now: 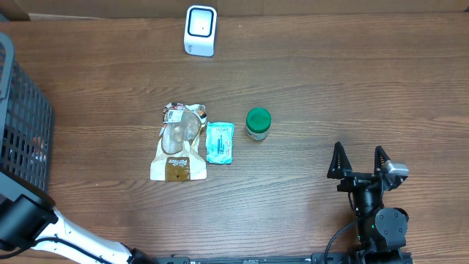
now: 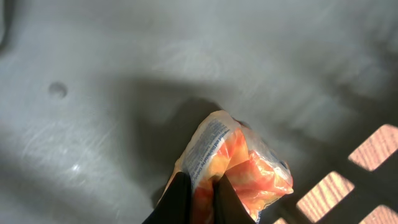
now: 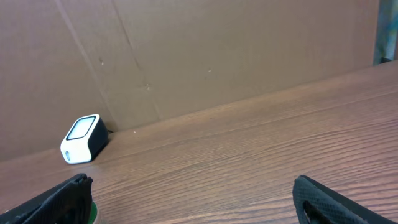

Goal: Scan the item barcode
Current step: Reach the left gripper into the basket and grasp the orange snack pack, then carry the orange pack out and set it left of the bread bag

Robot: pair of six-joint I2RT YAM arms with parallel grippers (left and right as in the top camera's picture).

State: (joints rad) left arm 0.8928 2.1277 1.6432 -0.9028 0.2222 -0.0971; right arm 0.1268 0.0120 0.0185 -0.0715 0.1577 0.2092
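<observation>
The wooden table (image 1: 330, 88) carries a dark basket (image 1: 22, 125) at its left edge; inside it the left gripper (image 2: 204, 182) pinches an orange packet (image 2: 249, 168). The right gripper (image 1: 359, 158) rests splayed wide, holding nothing. Mid-table lie 1 pouch (image 1: 179, 143), 1 blue sachet (image 1: 219, 142), 1 green-lidded jar (image 1: 258, 123); at the back edge stands 1 white scanner

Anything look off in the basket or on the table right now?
Nothing looks spilled or broken. One oddity: the orange-and-white packet pinched in the left gripper inside the basket is crumpled and folded over, so its barcode may be creased.
</observation>
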